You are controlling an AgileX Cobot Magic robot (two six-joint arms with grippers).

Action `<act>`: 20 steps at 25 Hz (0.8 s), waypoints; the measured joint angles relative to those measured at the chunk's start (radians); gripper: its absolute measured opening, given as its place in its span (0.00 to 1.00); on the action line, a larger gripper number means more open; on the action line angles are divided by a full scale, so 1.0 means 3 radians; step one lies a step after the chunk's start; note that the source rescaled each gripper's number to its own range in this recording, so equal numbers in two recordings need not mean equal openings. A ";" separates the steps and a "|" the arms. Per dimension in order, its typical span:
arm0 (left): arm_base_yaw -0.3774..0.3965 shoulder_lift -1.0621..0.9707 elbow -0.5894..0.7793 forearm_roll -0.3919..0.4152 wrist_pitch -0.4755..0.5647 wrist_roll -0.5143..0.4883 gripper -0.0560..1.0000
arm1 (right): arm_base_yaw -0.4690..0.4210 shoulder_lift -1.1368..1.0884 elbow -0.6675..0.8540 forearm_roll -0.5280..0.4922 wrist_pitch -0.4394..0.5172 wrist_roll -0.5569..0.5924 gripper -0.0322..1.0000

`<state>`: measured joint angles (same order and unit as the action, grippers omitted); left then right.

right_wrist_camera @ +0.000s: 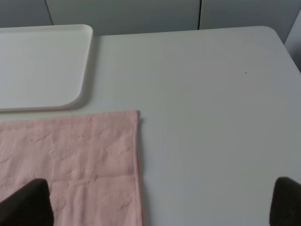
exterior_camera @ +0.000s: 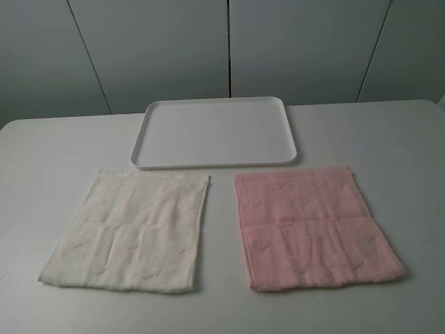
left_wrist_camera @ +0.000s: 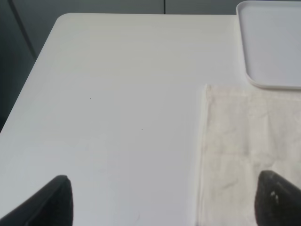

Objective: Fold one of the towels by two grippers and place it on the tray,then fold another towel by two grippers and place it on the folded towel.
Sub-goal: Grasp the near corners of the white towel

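We see a white table (exterior_camera: 389,139), grey wall panels (exterior_camera: 153,49) behind. The cream towel (exterior_camera: 132,233) and pink towel (exterior_camera: 313,226) lie flat before the tray (exterior_camera: 215,132). The left gripper (left_wrist_camera: 164,200) and right gripper (right_wrist_camera: 157,201) gape wide, empty, mostly cropped.

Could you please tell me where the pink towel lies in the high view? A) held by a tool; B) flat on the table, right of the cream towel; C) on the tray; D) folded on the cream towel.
B: the pink towel lies spread on the table beside the cream towel, in front of the tray.
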<state>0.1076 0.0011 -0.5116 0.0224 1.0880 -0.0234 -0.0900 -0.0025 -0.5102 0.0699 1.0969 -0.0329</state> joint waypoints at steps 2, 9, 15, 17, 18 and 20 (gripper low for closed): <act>0.0000 0.0000 0.0000 0.0000 0.0000 0.0000 1.00 | 0.0000 0.0000 0.0000 0.0000 0.0000 0.0000 1.00; 0.0000 0.0000 0.0000 0.0000 0.0000 0.0000 1.00 | 0.0000 0.0000 0.0000 0.0000 0.0000 0.0000 1.00; 0.0000 0.0000 0.0000 0.0000 0.0000 0.0000 1.00 | 0.0000 0.0000 0.0000 0.0000 0.0000 0.0000 1.00; 0.0000 0.0000 0.0000 0.0000 0.0000 0.0000 1.00 | 0.0000 0.0000 0.0000 0.0000 0.0000 0.0000 1.00; 0.0000 0.0000 0.0000 0.0000 0.0000 0.0000 1.00 | 0.0000 0.0000 0.0000 0.0000 0.0000 0.0000 1.00; 0.0000 0.0000 0.0000 0.0000 0.0000 0.0000 1.00 | 0.0000 0.0000 0.0000 0.0000 0.0000 0.0000 1.00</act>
<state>0.1076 0.0011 -0.5116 0.0224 1.0880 -0.0234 -0.0900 -0.0025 -0.5102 0.0699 1.0969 -0.0329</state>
